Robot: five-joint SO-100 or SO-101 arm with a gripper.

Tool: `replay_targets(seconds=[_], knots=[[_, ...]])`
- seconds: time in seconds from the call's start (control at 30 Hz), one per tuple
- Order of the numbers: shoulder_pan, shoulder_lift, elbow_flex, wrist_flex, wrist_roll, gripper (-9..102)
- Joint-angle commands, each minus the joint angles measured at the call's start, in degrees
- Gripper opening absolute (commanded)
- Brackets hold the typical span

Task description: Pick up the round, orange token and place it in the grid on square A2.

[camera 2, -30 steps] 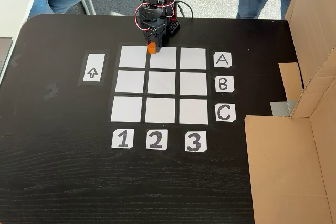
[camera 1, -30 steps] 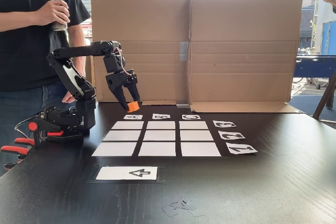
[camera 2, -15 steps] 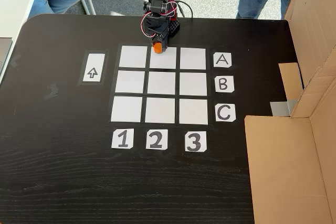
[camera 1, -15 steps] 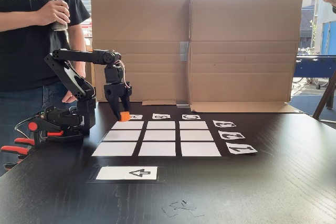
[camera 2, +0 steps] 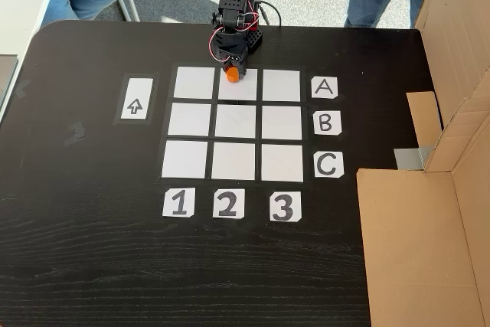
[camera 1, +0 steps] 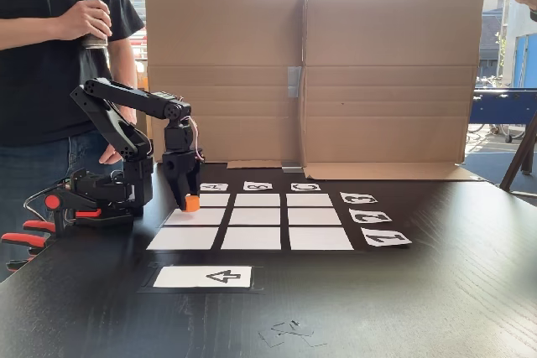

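Black tabletop: fingers (camera 2: 232,74) clamp the small bright orange puck (camera 2: 231,76) low over square A2 (camera 2: 237,89).

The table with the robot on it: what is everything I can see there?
Table: one, black wood grain, under everything.
Grid: one, nine white squares on black backing, table centre.
Square A2: one, white, middle of the row beside label A, under the token.
Orange token: one, round, held between the gripper's fingers low over that square's near-arm edge.
Letter labels A, B, C: three, white cards, right of the grid in the view from above.
Number labels 1, 2, 3: three, white cards, below the grid.
Arrow card: one, white with black arrow, left of the grid.
Cardboard screen: one, brown, standing at the table's edge.
People: standing beside the table.
Arm: one, black, clamped at the edge.
Gripper: one, shut on the token.
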Motion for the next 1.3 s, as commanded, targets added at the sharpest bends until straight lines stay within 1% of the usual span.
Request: replay_targets(seconds=[0.0, 0.13, 0.17, 0.23, 0.33, 0.53, 0.67, 0.77, 1.03, 1.13, 1.27], knots=[[0.09, 0.09, 0.53, -1.49, -0.70, -1], [0.70, 0.09, 1.32, -3.08, -0.88, -1], [1.14, 0.09, 1.85, -3.16, -0.88, 1], [1.49, 0.53, 3.16, -3.25, -0.88, 9], [3.08, 0.88, 4.31, -4.75, -0.88, 17], [4.48, 1.05, 5.01, -5.80, -0.88, 29], [4.83, 1.05, 5.01, -5.89, -0.88, 39], [5.10, 1.41, 5.01, -6.59, -0.62, 42], [7.91, 4.22, 1.67, -8.00, 1.85, 42], [8.96, 6.06, -1.58, -8.09, 5.27, 42], [9.84, 7.82, -8.09, -9.84, 12.66, 42]])
